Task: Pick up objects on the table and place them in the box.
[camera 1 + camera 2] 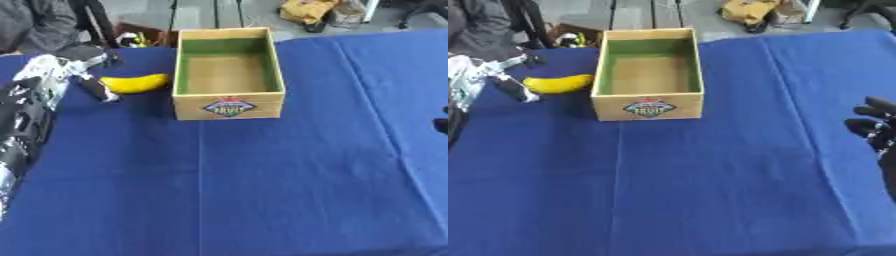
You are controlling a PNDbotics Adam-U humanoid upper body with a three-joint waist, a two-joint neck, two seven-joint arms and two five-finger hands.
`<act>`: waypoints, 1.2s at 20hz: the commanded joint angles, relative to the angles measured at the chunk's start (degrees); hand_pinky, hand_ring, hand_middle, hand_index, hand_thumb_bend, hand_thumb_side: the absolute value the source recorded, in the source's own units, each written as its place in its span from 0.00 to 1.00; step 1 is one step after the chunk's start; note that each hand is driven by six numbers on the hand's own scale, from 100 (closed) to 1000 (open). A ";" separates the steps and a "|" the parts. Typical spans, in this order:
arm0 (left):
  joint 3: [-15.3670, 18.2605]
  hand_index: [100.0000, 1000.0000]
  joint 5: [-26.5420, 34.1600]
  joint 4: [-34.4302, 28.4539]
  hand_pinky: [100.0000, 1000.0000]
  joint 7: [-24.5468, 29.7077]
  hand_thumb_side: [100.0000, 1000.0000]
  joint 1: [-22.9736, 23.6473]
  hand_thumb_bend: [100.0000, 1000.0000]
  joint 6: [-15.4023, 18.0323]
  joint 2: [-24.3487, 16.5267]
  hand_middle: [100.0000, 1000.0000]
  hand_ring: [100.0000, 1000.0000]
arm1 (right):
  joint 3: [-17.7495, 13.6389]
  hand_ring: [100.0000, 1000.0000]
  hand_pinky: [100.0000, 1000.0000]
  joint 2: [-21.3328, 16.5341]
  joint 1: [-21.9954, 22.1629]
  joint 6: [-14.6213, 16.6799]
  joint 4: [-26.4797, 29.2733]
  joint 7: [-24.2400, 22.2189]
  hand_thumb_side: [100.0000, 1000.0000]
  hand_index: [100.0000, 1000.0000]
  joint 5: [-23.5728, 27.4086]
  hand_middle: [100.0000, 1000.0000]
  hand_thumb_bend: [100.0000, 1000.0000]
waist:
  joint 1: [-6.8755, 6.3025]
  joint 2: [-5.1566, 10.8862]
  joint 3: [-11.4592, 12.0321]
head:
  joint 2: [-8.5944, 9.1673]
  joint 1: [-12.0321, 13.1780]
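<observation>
The wooden box [228, 75] stands open-topped at the far middle of the blue tablecloth [262, 190], its left wall just beside the banana [134, 83] where the left hand [83, 70] crowds in, while the right hand [874, 127] sits at the right edge.

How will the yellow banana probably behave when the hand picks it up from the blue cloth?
The banana is curved and lies on its side, so it will more likely rock than roll. Its skin looks smooth, so it may slip in the left hand. It seems small, probably light.
</observation>
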State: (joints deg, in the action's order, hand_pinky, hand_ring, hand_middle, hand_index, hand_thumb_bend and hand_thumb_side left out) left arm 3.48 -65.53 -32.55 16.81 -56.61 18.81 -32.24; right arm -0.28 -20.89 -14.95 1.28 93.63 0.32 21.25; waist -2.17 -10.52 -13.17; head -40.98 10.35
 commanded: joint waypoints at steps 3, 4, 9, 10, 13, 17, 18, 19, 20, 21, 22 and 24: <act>0.74 0.86 1.09 0.17 0.80 -0.73 0.13 -0.88 0.54 0.15 -1.40 0.72 0.76 | -0.11 0.64 0.80 -1.17 -0.86 0.08 1.05 -0.13 1.00 0.76 -0.11 0.63 0.00 | 0.08 0.43 -0.32 | 0.75 0.23; 0.73 0.86 1.37 0.29 0.80 -0.57 0.13 -0.87 0.54 0.20 -1.47 0.72 0.76 | -0.11 0.64 0.80 -1.18 -0.87 0.09 1.06 -0.14 1.00 0.76 -0.12 0.63 0.00 | 0.07 0.35 -0.39 | 0.79 0.25; 0.81 0.85 2.84 0.94 0.80 1.31 0.13 -0.98 0.50 0.47 -2.07 0.72 0.76 | -0.16 0.64 0.80 -1.27 -0.96 0.09 1.10 -0.15 1.00 0.76 -0.20 0.63 0.00 | -0.23 -0.10 -0.77 | 0.94 0.34; 0.86 0.85 3.18 1.08 0.80 1.88 0.13 -1.05 0.50 0.50 -2.25 0.72 0.76 | -0.15 0.64 0.80 -1.28 -1.01 0.08 1.12 -0.17 1.00 0.76 -0.22 0.63 0.00 | -0.34 -0.20 -0.90 | 1.00 0.41; 1.01 0.85 3.99 1.12 0.80 3.10 0.13 -1.20 0.49 0.46 -2.75 0.71 0.76 | -0.14 0.64 0.80 -1.29 -1.08 0.04 1.16 -0.22 1.00 0.76 -0.27 0.64 0.00 | -0.59 -0.44 -1.23 | 1.19 0.47; 0.98 0.85 4.47 0.89 0.80 3.71 0.13 -1.22 0.49 0.38 -3.04 0.71 0.76 | -0.24 0.64 0.80 -1.36 -1.09 0.05 1.20 -0.17 1.00 0.76 -0.35 0.64 0.00 | -0.80 -0.64 -1.51 | 1.29 0.46; 0.95 0.85 4.51 0.90 0.80 3.83 0.12 -1.19 0.48 0.35 -3.06 0.70 0.75 | -0.26 0.64 0.80 -1.36 -1.10 0.06 1.21 -0.16 1.00 0.76 -0.36 0.64 0.00 | -0.85 -0.67 -1.56 | 1.27 0.42; 0.91 0.85 4.54 0.93 0.80 3.96 0.12 -1.16 0.47 0.34 -3.06 0.69 0.75 | -0.28 0.64 0.80 -1.35 -1.10 0.06 1.22 -0.15 1.00 0.76 -0.36 0.64 0.00 | -0.89 -0.69 -1.60 | 1.24 0.40; 0.87 0.85 4.55 0.96 0.80 4.08 0.12 -1.13 0.47 0.34 -3.05 0.68 0.75 | -0.29 0.64 0.80 -1.36 -1.10 0.05 1.22 -0.15 1.00 0.76 -0.36 0.64 0.00 | -0.94 -0.71 -1.63 | 1.23 0.38; 0.84 0.84 4.56 0.99 0.80 4.20 0.12 -1.09 0.46 0.34 -3.04 0.68 0.74 | -0.29 0.64 0.80 -1.36 -1.09 0.04 1.23 -0.15 1.00 0.76 -0.37 0.64 0.00 | -0.98 -0.73 -1.66 | 1.22 0.36; 0.80 0.84 4.54 1.02 0.80 4.32 0.12 -1.06 0.46 0.34 -3.02 0.68 0.74 | -0.30 0.64 0.80 -1.35 -1.08 0.03 1.22 -0.16 1.00 0.76 -0.38 0.64 0.00 | -1.01 -0.74 -1.68 | 1.20 0.34; 0.73 0.84 4.50 1.08 0.80 4.59 0.11 -0.98 0.45 0.40 -3.01 0.67 0.74 | -0.31 0.64 0.80 -1.34 -1.05 0.02 1.22 -0.18 1.00 0.76 -0.39 0.64 0.00 | -1.07 -0.73 -1.72 | 1.18 0.32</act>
State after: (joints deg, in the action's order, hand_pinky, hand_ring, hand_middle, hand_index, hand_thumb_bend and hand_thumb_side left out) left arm 3.78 -61.23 -30.90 21.13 -56.53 19.16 -33.23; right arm -0.18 -20.89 -15.18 1.23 93.63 0.25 21.01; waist -3.45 -12.05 -14.86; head -40.20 10.66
